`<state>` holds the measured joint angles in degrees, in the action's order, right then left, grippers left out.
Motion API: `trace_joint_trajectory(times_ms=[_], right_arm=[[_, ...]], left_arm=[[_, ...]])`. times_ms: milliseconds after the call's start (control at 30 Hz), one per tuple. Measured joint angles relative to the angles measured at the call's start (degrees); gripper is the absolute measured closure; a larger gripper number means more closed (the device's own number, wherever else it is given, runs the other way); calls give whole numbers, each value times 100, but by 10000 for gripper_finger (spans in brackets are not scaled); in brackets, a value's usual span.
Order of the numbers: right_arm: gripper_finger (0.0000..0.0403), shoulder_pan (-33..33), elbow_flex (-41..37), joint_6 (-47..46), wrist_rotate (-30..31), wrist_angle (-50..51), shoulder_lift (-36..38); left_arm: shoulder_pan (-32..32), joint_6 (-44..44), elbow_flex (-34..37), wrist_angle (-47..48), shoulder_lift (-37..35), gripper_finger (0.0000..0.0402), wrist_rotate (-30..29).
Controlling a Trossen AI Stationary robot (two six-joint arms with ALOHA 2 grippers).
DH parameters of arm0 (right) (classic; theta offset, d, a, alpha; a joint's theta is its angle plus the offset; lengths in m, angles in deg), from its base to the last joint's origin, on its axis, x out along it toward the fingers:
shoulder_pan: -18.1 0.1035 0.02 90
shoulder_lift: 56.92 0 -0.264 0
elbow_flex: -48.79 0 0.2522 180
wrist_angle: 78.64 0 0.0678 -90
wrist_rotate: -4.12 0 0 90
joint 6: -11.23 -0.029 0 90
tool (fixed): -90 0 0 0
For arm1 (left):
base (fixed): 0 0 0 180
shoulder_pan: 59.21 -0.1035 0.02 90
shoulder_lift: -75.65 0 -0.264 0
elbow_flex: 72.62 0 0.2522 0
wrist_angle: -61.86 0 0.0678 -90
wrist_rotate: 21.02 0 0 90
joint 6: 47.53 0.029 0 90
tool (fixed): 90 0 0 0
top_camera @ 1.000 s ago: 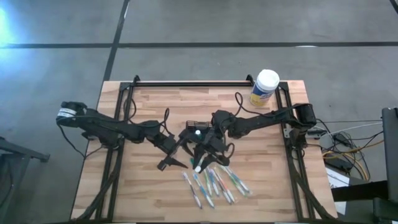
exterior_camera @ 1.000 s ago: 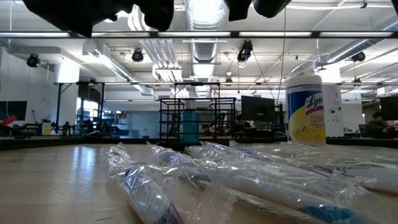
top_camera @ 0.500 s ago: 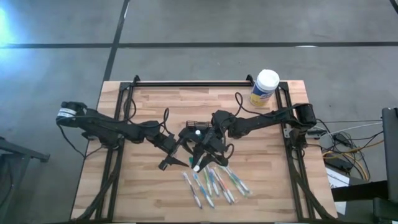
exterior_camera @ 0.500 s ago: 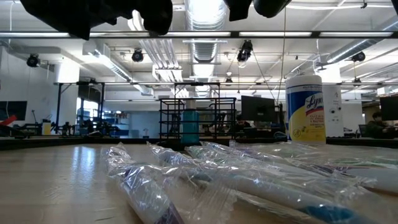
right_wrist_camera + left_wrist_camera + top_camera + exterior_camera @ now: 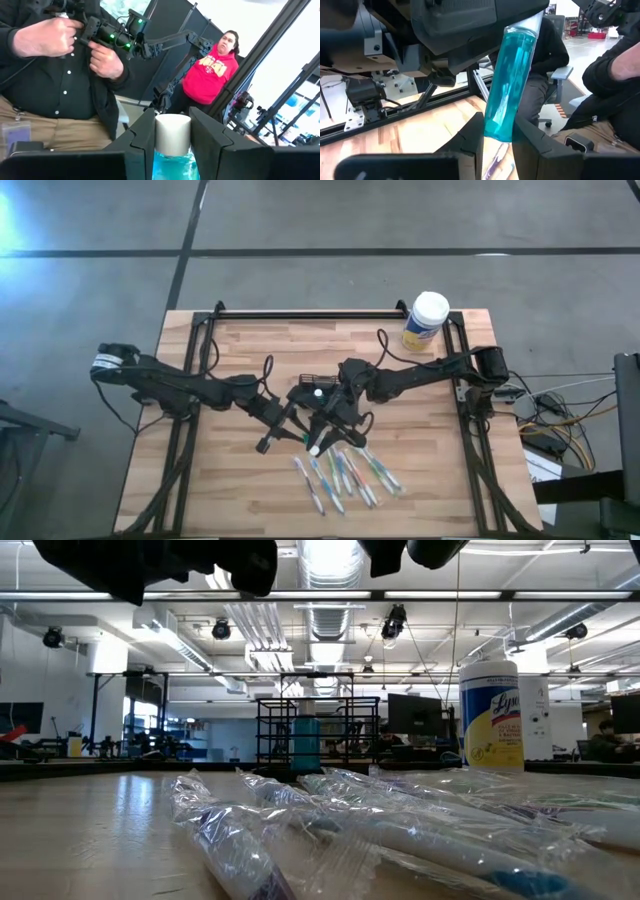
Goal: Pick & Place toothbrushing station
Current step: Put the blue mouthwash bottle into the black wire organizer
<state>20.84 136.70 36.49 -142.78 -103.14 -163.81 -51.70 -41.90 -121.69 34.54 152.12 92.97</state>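
A translucent blue tube (image 5: 507, 85) with a white cap (image 5: 172, 134) hangs above the middle of the table, with both grippers shut on it. My left gripper (image 5: 498, 134) reaches in from the table's left, and my right gripper (image 5: 172, 127) from the right, higher up. In the high view they meet at the tube (image 5: 310, 442). The toothbrushing station, a small black wire-mesh holder (image 5: 312, 385), stands on the table just beyond them. A blue, white-topped item (image 5: 305, 743) stands inside it. My left gripper pinches the tube's rounded lower end (image 5: 496, 131) between its two fingers. They come in level from the table's left and lie across the tube. The tube stands tilted, clear of the table. My right gripper pinches the tube's upper end at the white cap (image 5: 172, 145), one finger on each side. It comes in about level from the table's right. The blue body runs down below the fingers.
Several plastic-wrapped toothbrushes (image 5: 345, 472) lie on the table near the front edge, close to the low camera (image 5: 330, 820). A white-lidded, yellow-labelled canister (image 5: 427, 320) stands at the far right corner. People sit and stand beyond the table.
My left gripper has shut on the tube's lower end: its fingers stood wide apart before and are now drawn together. Both arms and the tube have otherwise kept their places.
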Motion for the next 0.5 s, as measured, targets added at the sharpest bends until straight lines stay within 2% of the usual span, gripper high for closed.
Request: trace_joint_trajectory(times_ms=[233,500], right_arm=[[307,-2,-2,-420,94,-2,-6],[240,9,70,-1413,450,-10,44]], left_arm=[[0,5,0,111,-3,329,26],[-17,13,42,659,-369,329,-4]])
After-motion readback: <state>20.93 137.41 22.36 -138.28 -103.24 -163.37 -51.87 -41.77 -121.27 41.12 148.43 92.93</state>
